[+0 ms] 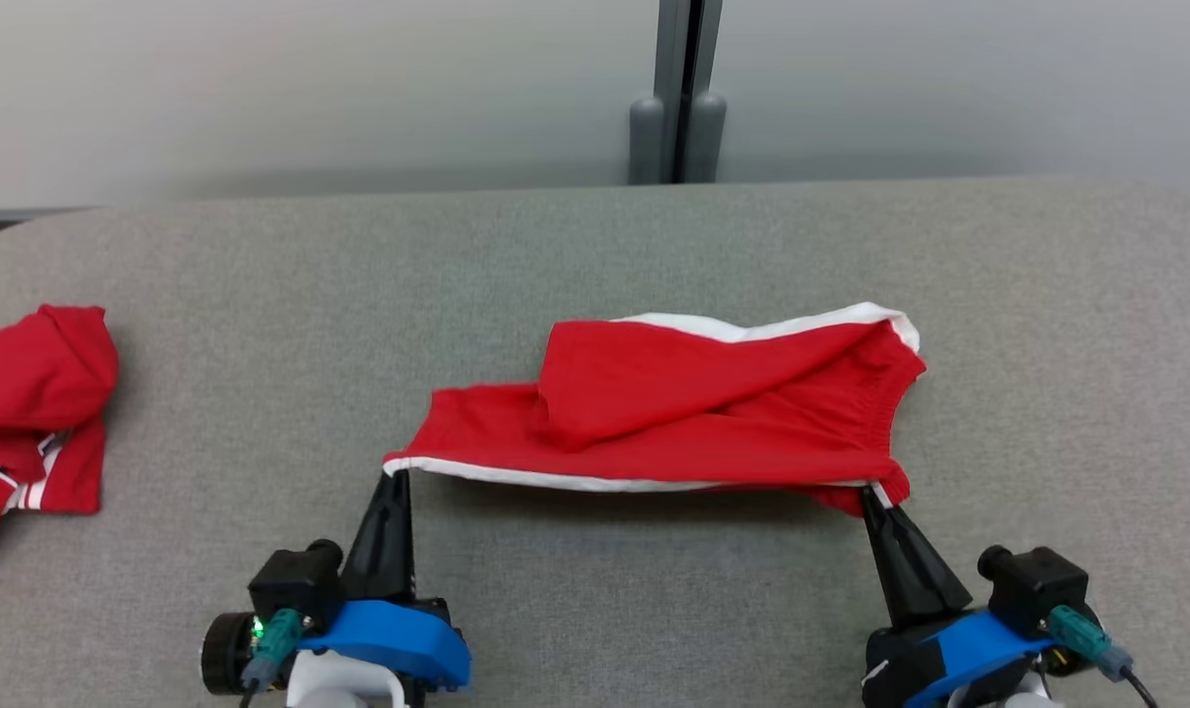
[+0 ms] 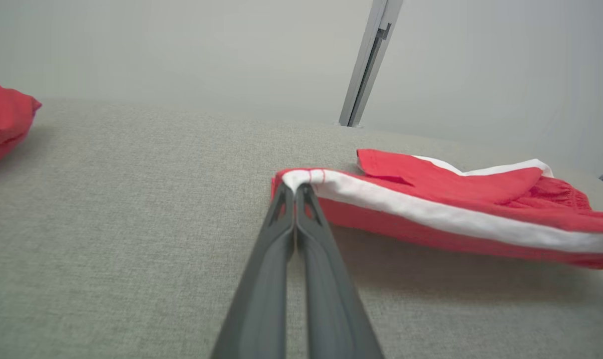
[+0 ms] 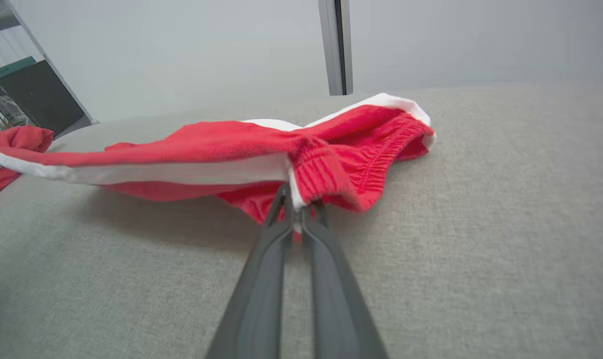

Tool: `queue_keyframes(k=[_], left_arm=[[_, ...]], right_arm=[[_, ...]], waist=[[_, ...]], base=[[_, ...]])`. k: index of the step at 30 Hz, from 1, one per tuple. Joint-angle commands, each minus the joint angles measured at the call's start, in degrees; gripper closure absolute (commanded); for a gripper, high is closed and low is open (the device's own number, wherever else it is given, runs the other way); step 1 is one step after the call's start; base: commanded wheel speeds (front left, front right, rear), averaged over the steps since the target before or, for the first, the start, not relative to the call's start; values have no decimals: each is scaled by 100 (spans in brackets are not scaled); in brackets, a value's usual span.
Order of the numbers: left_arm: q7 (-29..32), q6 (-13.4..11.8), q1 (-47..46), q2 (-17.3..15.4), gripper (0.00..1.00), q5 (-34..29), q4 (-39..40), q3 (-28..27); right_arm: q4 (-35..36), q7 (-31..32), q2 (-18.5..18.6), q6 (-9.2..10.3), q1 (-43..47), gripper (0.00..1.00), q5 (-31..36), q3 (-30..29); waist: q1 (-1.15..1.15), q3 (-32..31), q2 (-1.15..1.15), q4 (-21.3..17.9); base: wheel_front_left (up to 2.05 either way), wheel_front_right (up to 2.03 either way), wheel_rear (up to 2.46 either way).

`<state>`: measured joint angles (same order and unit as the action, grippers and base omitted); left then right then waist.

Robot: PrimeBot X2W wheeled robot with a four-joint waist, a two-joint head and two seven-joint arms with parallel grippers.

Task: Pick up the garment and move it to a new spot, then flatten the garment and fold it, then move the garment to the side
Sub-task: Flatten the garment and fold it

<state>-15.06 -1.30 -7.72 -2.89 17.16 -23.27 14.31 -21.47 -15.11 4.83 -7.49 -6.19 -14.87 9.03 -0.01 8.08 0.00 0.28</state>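
Red shorts (image 1: 693, 413) gripped at both ends
Left gripper (image 1: 395, 474) pinches the hem corner — right gripper (image 1: 868, 495) clamps the waistband end.

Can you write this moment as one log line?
left gripper: shut on red shorts, hem corner | right gripper: shut on waistband corner | near edge: stretched between them | state: rumpled, not flat
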Motion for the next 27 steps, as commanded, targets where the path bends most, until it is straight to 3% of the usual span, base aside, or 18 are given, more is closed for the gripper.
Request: queue_keyframes(k=[1, 5, 14, 21, 27], left_arm=[[-16, -23, 17, 0, 100, 15, 115, -102], [-17, -7, -122, 2, 100, -130, 466, -441], [-16, 368, -1373, -235, 100, -771, 1091, -1317], [-16, 474, -2125, -286, 100, -1046, 834, -1295], [-16, 340, -3050, -260, 100, -1276, 262, -1280]], right_arm=[[157, -5, 54, -1, 42, 100, -42, 28], [560, -6, 220, -1, -175, 100, -109, 181], [1257, -5, 940, 0, -1507, 100, -514, 612], [1017, -5, 1202, 0, -2309, 100, -785, 854], [517, -6, 1330, -1, -3458, 100, -631, 1055]], waist=[[1, -201, 0, -119], [1, -528, 0, -213], [1, -840, 0, -277], [1, -709, 0, -180], [1, -78, 0, -110]], base=[[0, 0, 0], [0, 0, 0], [0, 0, 0], [0, 0, 0], [0, 0, 0]])
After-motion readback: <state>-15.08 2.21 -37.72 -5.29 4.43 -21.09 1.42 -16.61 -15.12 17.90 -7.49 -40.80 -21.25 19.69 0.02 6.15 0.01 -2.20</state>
